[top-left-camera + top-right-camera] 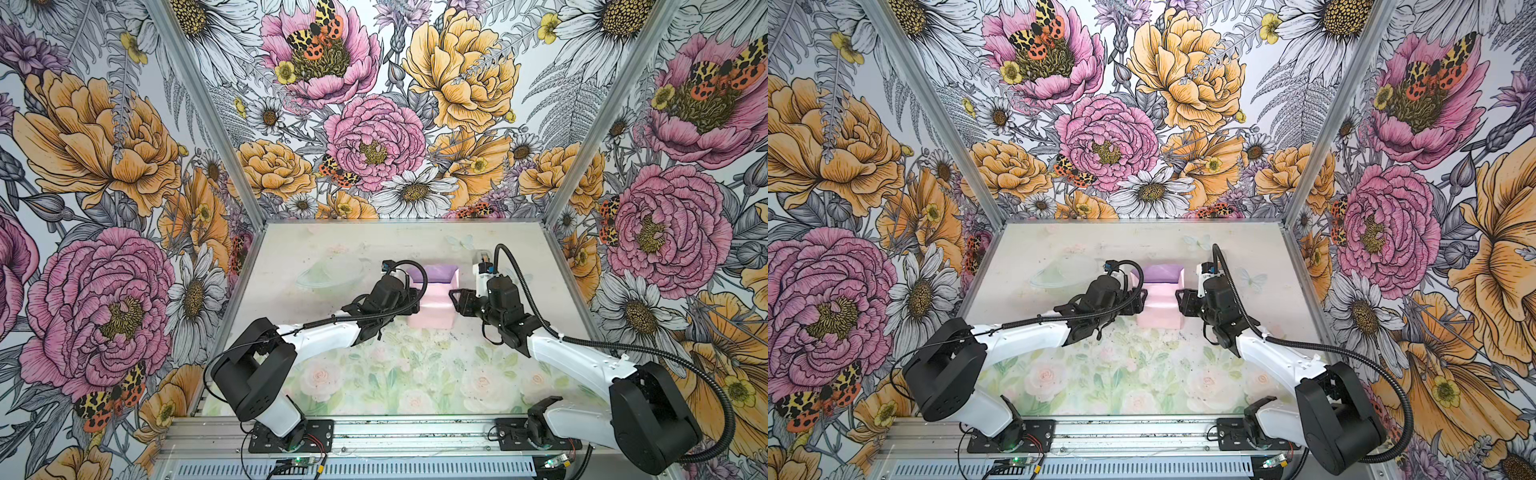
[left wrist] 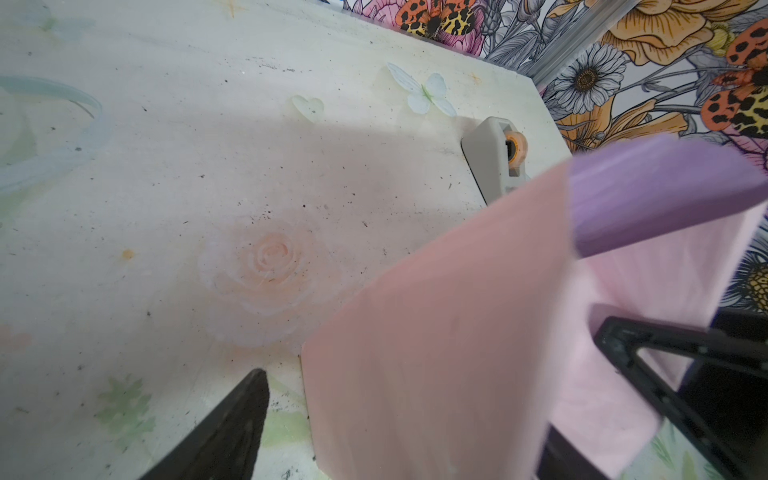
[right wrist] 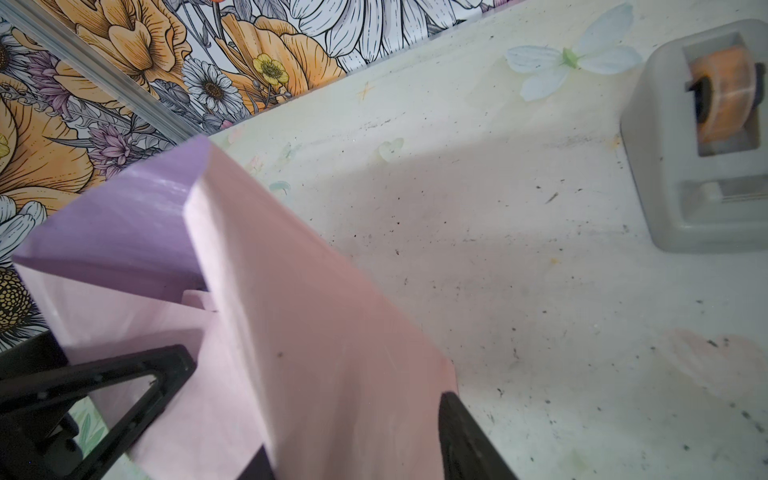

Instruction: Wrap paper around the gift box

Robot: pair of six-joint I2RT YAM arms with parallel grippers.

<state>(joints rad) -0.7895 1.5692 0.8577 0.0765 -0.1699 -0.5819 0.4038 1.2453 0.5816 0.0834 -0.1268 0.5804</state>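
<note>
Two end effectors flank the paper (image 1: pixel 434 305) parcel on the desk (image 1: pixel 332 249), equally near: left end effector (image 1: pixel 412 296) on its left, right end effector (image 1: pixel 456 302) on its right. Each stands spread astride a raised pink side flap. The gift box lies hidden inside, and the parcel's long axis runs front to back.

1. In both top views we look steeply down from high above the front rail (image 1: pixel 415 432), facing the back wall (image 1: pixel 374 124); the whole table (image 1: pixel 415 374) sits in the lower middle of the frame, far off.
2. Our left wrist view sits low and close over the table, the paper (image 2: pixel 436 332) looming large.
3. Our right wrist view sits equally close.
4. Both wrist views share the paper and the tape dispenser (image 2: pixel 494 158).
</note>
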